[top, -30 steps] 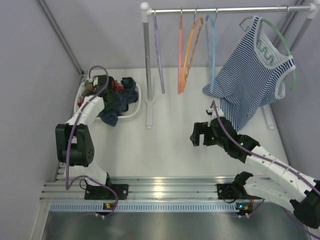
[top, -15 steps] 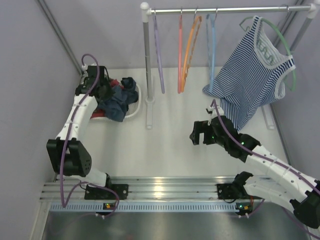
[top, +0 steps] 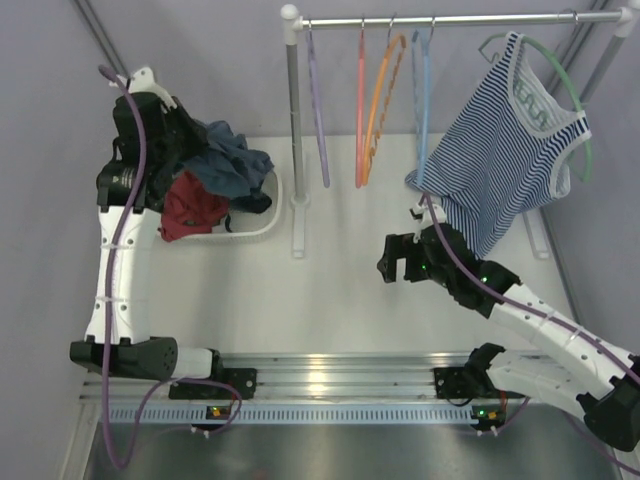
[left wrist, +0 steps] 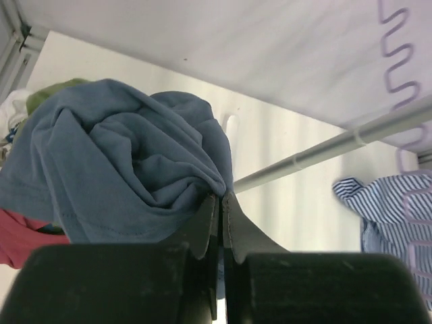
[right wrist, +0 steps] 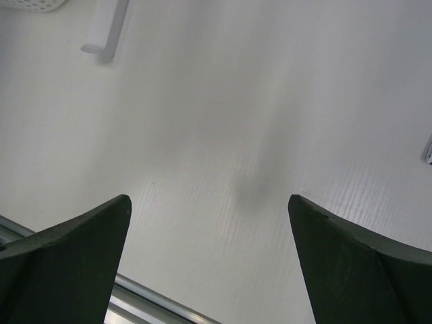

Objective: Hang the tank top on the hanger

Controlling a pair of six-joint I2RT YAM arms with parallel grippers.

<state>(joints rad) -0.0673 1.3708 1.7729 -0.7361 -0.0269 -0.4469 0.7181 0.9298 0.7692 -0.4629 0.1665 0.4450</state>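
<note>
The dark navy tank top (top: 232,162) hangs bunched above the white basket (top: 262,226), and my left gripper (top: 195,140) is shut on a fold of it. In the left wrist view the crumpled navy cloth of the tank top (left wrist: 128,169) fills the left side, pinched between the closed tips of my left gripper (left wrist: 221,197). The light-blue hanger (top: 424,100) hangs on the rail (top: 450,18), right of the middle. My right gripper (top: 392,266) hovers over the table's middle, and in its wrist view the right gripper (right wrist: 209,201) stands open over bare table.
A red garment (top: 190,206) droops at the basket's left side. Lilac (top: 318,110), red-orange (top: 360,110) and orange (top: 384,95) hangers share the rail. A striped tank top (top: 505,160) hangs on a green hanger (top: 572,95) at the right. The rack's post (top: 294,130) stands beside the basket.
My left gripper shut on the navy tank top in the basket and the arm rose, lifting it. The right arm stayed put.
</note>
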